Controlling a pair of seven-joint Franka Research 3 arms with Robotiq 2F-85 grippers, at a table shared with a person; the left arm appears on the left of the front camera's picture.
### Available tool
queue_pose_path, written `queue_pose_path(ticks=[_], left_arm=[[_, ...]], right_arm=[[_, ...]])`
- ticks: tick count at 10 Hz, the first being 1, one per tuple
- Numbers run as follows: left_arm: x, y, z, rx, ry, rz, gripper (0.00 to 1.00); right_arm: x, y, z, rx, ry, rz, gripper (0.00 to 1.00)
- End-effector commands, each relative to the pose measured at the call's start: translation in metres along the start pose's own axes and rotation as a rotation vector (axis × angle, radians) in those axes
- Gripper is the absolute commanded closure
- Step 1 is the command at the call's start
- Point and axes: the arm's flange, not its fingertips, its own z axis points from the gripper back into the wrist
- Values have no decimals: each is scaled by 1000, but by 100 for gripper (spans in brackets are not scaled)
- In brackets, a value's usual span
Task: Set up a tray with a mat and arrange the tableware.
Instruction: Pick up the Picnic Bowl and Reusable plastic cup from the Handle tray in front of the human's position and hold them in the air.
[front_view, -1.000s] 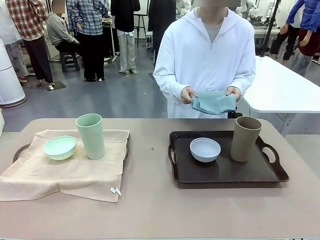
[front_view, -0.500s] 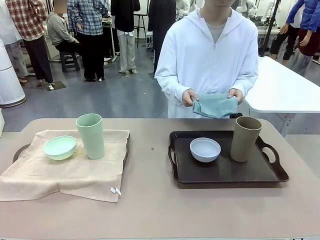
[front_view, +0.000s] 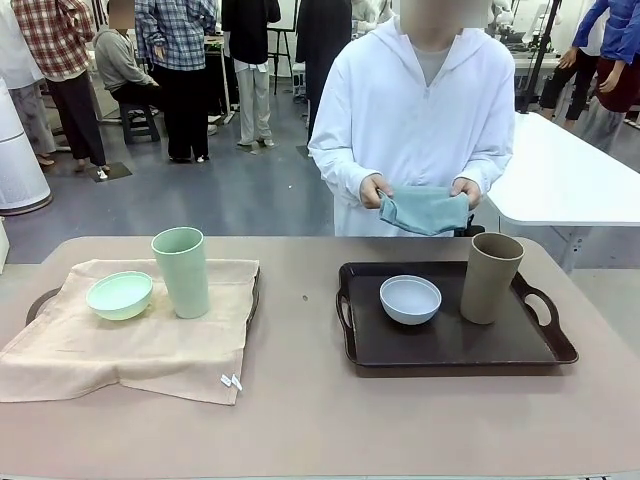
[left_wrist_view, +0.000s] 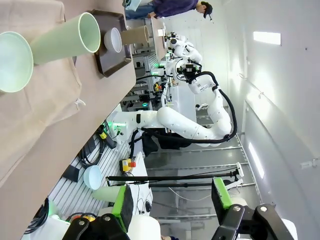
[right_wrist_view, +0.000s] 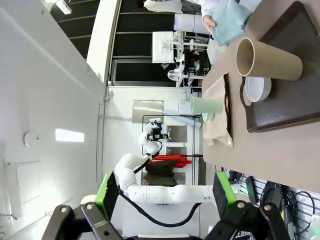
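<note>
Beyond beige tabletop, folded teal cloth mat now gathered tighter between person's hands (dark brown plastic tray without mat yet). Left gripper, right gripper gaping, empty.

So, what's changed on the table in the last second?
Only the person's hands shifted slightly, refolding the teal cloth they hold beyond the far edge. Nothing was taken or let go. The pale green cup and pale green bowl stayed on the beige mat, the white bowl and tan cup on the dark tray.
</note>
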Motion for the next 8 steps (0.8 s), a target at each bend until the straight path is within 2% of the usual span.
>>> queue_pose_path(ticks=[1,7,8], left_arm=[[-1,0,2,-2,-8,-1,16],[0,0,0,0,0,0,16],[9,-16,-10,27,34,-34,16]], right_arm=[[1,-1,1,24,-3,19,0],[1,-1,0,1,0,-3,0],[6,12,1,-36,10,60,0]])
